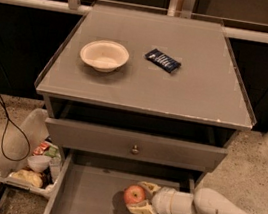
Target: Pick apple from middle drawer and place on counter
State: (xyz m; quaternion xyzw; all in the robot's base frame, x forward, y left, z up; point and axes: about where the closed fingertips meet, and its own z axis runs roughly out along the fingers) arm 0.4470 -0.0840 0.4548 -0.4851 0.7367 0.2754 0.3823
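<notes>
The small red apple (134,194) is in the open middle drawer (88,203), right of its middle. My gripper (144,197) reaches in from the right on a white arm, and its tan fingers (142,209) stand on either side of the apple, one behind and one in front of it. The fingers look shut on the apple, which is held clear of the drawer floor. The grey counter (197,89) lies above, with its front rim over the drawers.
A white bowl (104,54) and a dark blue packet (162,60) lie on the counter. The upper drawer front with a round knob (135,150) stands slightly pulled out above the apple. A plastic bin of clutter (29,163) and a black cable are on the floor at left.
</notes>
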